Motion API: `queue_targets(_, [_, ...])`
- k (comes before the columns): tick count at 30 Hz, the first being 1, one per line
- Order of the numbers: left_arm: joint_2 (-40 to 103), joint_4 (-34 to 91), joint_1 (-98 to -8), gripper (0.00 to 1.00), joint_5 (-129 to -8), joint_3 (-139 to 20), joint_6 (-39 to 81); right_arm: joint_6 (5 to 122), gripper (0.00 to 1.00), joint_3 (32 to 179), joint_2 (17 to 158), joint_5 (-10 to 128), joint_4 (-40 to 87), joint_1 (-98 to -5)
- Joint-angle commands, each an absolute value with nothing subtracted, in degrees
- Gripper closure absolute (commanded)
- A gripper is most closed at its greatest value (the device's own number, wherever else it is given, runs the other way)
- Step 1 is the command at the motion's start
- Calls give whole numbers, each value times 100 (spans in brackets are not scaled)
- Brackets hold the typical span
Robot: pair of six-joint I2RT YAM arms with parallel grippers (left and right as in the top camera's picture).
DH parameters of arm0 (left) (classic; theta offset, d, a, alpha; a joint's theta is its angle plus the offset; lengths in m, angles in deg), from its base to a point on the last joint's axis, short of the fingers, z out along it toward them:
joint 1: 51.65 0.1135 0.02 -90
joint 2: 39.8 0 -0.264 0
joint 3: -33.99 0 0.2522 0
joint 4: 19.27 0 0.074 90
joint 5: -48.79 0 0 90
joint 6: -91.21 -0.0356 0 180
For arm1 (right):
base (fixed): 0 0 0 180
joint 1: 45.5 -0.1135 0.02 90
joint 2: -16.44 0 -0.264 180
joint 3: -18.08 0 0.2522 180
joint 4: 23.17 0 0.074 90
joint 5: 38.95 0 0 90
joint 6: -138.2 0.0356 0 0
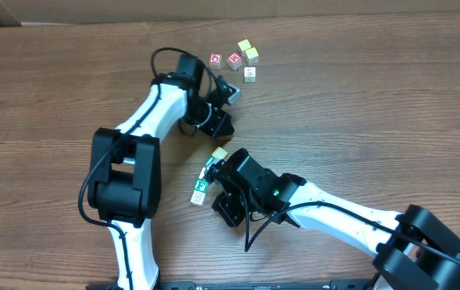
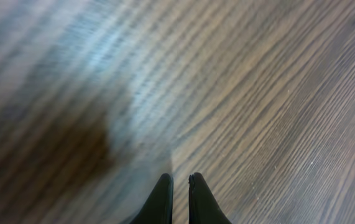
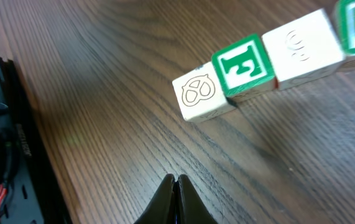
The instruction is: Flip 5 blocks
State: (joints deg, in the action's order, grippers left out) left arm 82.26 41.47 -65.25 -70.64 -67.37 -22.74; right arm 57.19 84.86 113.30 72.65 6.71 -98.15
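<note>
Four pale wooden letter cubes (image 3: 245,62) in a row, last one cropped, left claw (image 2: 180,180) and right claw (image 3: 176,182) clenched, empty

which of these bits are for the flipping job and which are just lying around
For the job: row of green-printed and plain blocks by the right pincer.
Lying about: two red-printed cubes; three pale cubes beside them, role unclear.

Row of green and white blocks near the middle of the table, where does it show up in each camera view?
Overhead: the row of blocks sits just left of centre, running diagonally.
Left wrist: not in it, only bare wood.
Right wrist: the row of blocks is at the upper right, slanting off the right edge.
Shared landmark: the wood-grain table, seen in all three.
</note>
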Motion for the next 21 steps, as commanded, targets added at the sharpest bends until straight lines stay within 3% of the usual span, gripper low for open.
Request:
queue_targets(1, [8235,4186,-6630,96,-6456,-6844,-2038,5743,96,8468,11431,7210,619,-9860])
queue_targets(21, [8235,4643,-6630,96,-6157,-6844,-1677,5750,96,8466,11437,7086,498,-9880])
